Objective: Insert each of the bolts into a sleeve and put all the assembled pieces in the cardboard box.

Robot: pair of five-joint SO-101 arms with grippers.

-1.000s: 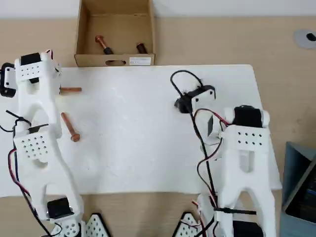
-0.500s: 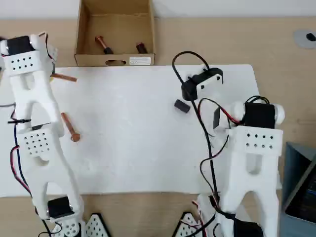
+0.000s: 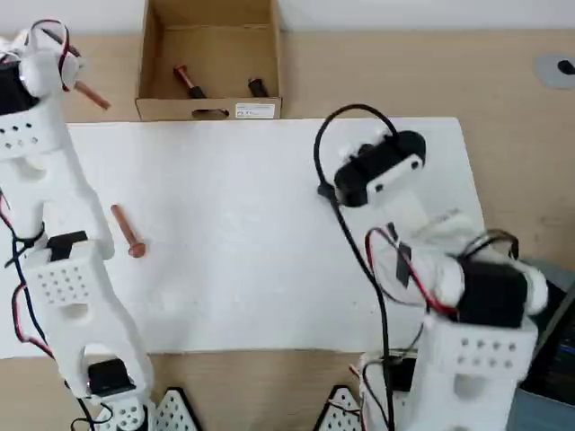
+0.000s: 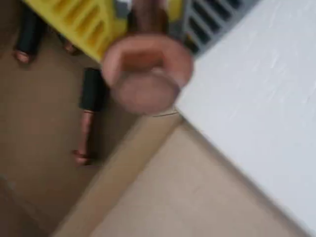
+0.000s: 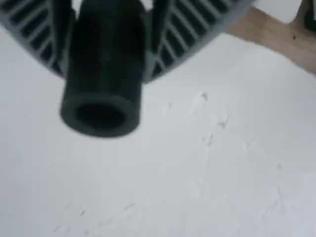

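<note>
My left gripper [image 3: 79,86] is shut on a copper bolt [image 3: 92,96], held in the air just left of the cardboard box [image 3: 151,63]. In the left wrist view the bolt's head [image 4: 148,74] pokes out from my left gripper [image 4: 148,12]. Three assembled pieces [image 3: 189,81] [image 3: 257,87] lie in the box. My right gripper [image 3: 329,189] is shut on a black sleeve [image 5: 103,74] just above the white mat [image 3: 234,269]. Another loose bolt [image 3: 128,232] lies on the mat's left side.
The white mat [image 5: 197,163] covers most of the table, with bare wood around it. A grey bin [image 3: 548,341] stands at the right edge. A small grey disc [image 3: 557,69] sits at the far right.
The left arm carried the bolt up and away from the mat's left edge to beside the box. The right arm's body pulled back toward the near edge while its gripper stayed by the sleeve.
</note>
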